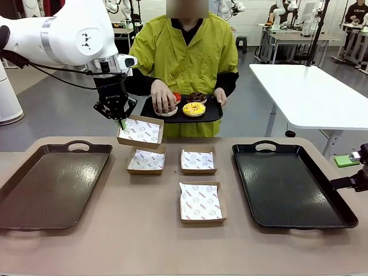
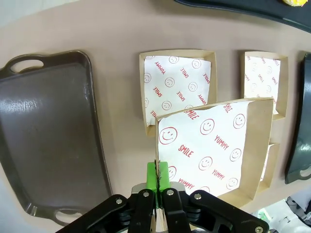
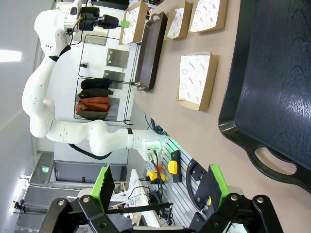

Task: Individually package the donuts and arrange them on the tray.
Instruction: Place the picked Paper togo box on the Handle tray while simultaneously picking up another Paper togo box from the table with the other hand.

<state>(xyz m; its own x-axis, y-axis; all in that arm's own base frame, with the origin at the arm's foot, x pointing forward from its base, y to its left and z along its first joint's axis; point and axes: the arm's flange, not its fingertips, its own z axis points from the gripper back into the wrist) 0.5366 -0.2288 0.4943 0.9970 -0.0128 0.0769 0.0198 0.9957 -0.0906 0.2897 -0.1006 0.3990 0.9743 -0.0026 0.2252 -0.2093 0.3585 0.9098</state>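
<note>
Left gripper [image 2: 157,184] holds a paper-lined box [image 2: 214,145].
Green fingers [image 2: 152,174] pinch its edge above other boxes [image 2: 177,82] on the worktop [image 2: 121,34]; brown tray [image 2: 48,141] lies left.

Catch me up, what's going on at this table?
The left pincer is shut on the rim of one paper-lined box, held above the table. Three more boxes sit between two large trays. A person's hand rests on one donut of four on a small black tray. The right pincer hangs open.
</note>
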